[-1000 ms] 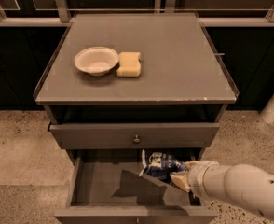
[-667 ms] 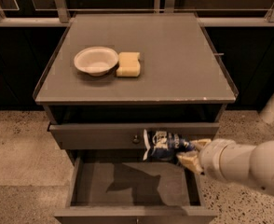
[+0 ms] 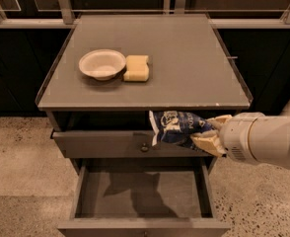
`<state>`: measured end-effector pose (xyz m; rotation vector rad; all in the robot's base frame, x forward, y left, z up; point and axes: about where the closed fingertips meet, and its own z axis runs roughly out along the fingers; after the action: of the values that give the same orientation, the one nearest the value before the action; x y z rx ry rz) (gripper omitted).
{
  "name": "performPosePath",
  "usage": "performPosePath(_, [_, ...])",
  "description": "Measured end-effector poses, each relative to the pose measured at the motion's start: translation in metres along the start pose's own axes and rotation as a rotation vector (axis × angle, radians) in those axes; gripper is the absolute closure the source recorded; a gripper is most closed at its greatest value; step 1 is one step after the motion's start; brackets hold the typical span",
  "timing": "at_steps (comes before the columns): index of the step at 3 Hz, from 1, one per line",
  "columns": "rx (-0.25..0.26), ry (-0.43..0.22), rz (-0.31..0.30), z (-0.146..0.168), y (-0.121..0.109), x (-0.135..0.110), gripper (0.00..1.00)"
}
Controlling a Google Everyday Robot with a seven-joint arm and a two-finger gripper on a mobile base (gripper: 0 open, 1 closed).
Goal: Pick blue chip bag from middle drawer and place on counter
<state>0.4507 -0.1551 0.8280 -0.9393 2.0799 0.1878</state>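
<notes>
Lifted out of the drawer (image 3: 135, 194), chip bag (image 3: 177, 127) hangs pinched in the hand (image 3: 209, 133), nearing tabletop (image 3: 184, 58) edge for placing.

Glossy foil chip bag (image 3: 176, 126): navy blue, white lettering.
Two-finger gripper (image 3: 205, 133), right, at bag: cream-tan.
Flat counter top (image 3: 184, 58): matte grey.
Rectangular sponge block (image 3: 136, 67): pale yellow.

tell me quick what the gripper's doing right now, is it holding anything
Gripper: shut on the blue chip bag, held in the air just below the front edge of the counter.
</notes>
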Motion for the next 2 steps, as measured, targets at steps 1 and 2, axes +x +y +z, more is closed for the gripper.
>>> performPosePath(1, [0.071, -0.035, -0.023, -0.016, -0.015, -0.017, 1.0])
performPosePath(2, [0.134, -0.063, -0.075, -0.03, -0.043, -0.051, 1.0])
